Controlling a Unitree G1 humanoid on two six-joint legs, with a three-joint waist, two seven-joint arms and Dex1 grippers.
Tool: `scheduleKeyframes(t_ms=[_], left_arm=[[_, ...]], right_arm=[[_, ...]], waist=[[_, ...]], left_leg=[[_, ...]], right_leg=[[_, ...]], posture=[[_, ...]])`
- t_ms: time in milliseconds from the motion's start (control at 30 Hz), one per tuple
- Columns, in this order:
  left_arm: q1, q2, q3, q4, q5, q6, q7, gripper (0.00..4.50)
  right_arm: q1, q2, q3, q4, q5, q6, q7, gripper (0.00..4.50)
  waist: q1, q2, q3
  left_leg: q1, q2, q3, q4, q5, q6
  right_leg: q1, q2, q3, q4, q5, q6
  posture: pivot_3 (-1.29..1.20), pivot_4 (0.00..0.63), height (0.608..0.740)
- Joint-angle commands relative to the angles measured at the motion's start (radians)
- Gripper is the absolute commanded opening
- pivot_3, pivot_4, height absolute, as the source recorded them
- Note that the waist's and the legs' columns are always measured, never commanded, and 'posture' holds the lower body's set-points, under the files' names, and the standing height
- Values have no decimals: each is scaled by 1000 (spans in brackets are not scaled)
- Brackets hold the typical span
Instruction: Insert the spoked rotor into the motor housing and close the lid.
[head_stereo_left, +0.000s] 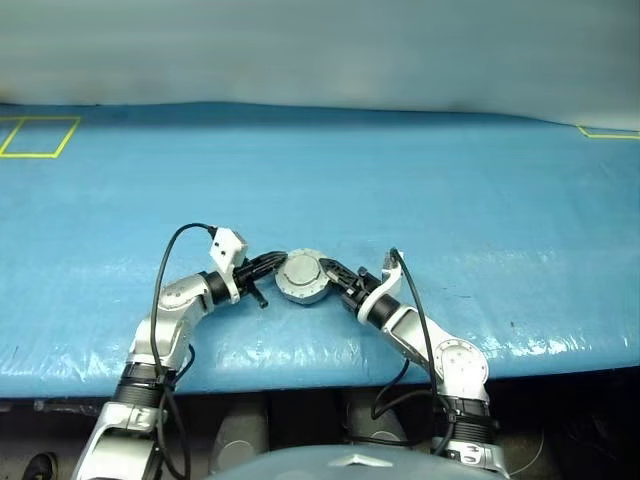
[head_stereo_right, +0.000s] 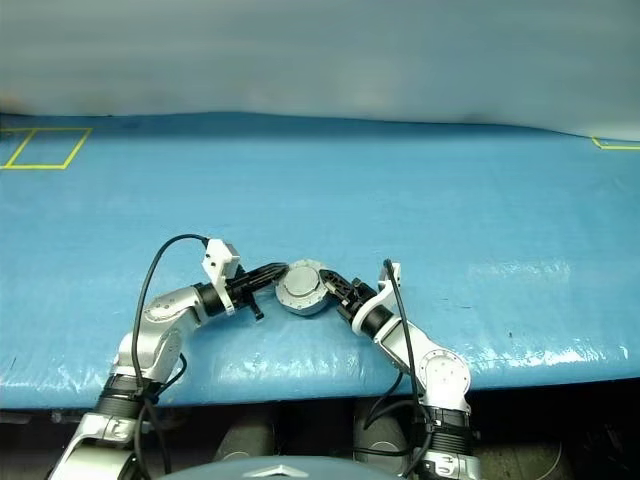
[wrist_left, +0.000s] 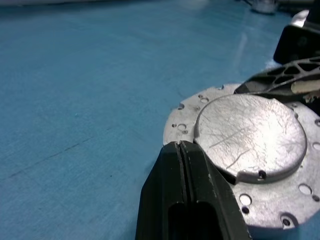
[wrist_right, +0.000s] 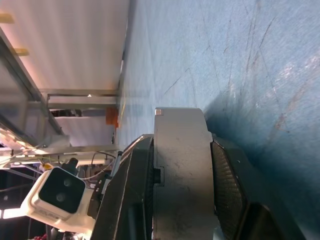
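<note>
Right fingers (wrist_right: 182, 195) pinch the housing (head_stereo_left: 302, 277) by its edge, one on the flat top, one underneath; left fingers (wrist_left: 183, 165) are pressed together, tips against its rim on the other side. The housing sits low over the blue table (head_stereo_left: 420, 180) near its front edge, with the lid (wrist_left: 250, 137) lying closed and flat on top; the rotor is presumably inside. Largest risk: a left-side push could twist the housing out of that edge grip. Smaller: the lid may not be fully seated and could spring up once released.
</note>
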Motion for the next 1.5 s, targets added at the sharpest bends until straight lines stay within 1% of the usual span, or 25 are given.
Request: scheduleKeyframes(t_ms=[33,167,267,300,367,400,633,733,767,867,1033,1367,1500], left_arm=[[-18,-18,82,-96,-120,99,43,0],[-4,-57,150,-132,-249,208,88,0],[41,-71,164,-187,-362,307,65,0],[58,-78,167,-205,-398,336,61,189],[86,-100,182,-228,-475,391,76,633],[96,-115,192,-233,-513,415,88,926],[121,-210,257,-236,-742,529,187,3330],[124,-241,262,-239,-823,563,231,4278],[121,-251,264,-235,-856,579,251,4488],[108,-269,261,-217,-909,605,296,4488],[87,-295,267,-193,-936,585,333,4488],[53,-342,252,-133,-889,537,351,4488],[37,-386,234,-127,-879,517,360,4488]], right_arm=[[-26,57,-39,-43,80,-43,-10,1216],[-53,73,-62,-70,118,-102,-44,1216],[-77,85,-64,-104,133,-156,-53,1216],[-84,85,-60,-115,138,-169,-53,1216],[-97,86,-52,-132,154,-189,-54,1216],[-104,86,-49,-140,164,-199,-51,1216],[-135,70,-18,-181,231,-234,-67,1216],[-138,57,-7,-187,258,-234,-64,1216],[-138,53,-3,-189,265,-232,-66,1216],[-132,46,14,-197,281,-223,-70,1216],[-120,35,39,-212,290,-208,-69,1216],[-98,2,96,-243,308,-171,-41,1216],[-87,-31,142,-252,252,-133,-16,1216]], waist=[[0,0,0],[0,1,1],[-5,2,1],[-6,2,1],[-5,2,1],[-5,2,1],[-4,3,1],[-3,3,1],[-2,3,1],[-2,2,1],[-3,2,1],[1,2,1],[1,2,1]], left_leg=[[-1,0,0,0,0,0],[-2,-1,0,1,0,0],[-3,-1,0,1,0,0],[-3,-1,0,1,0,1],[-4,-1,-1,1,0,1],[-4,-1,-1,1,0,1],[-4,-1,-1,4,0,1],[-4,-1,-1,4,0,1],[-4,-1,-1,3,0,1],[-5,-1,-1,4,0,1],[-5,-1,-1,4,0,1],[-5,-2,-1,4,0,1],[-5,-2,-1,5,0,1]], right_leg=[[0,0,0,0,0,0],[0,0,0,-1,1,1],[-1,0,0,-2,1,2],[-1,0,0,-2,1,2],[-1,0,0,-2,1,2],[-2,0,0,-2,1,2],[-1,0,0,-2,1,1],[-1,0,0,-2,1,1],[-1,0,0,-2,1,1],[-1,0,0,-2,1,1],[-1,0,0,-2,1,1],[-1,0,0,-2,2,1],[-1,0,0,-2,2,1]], posture=[[0,150,740],[0,150,740],[0,150,740],[0,150,740],[0,150,740],[0,150,740],[0,150,740],[0,150,740],[0,150,740],[0,150,740],[0,150,740],[0,150,740],[0,150,740]])
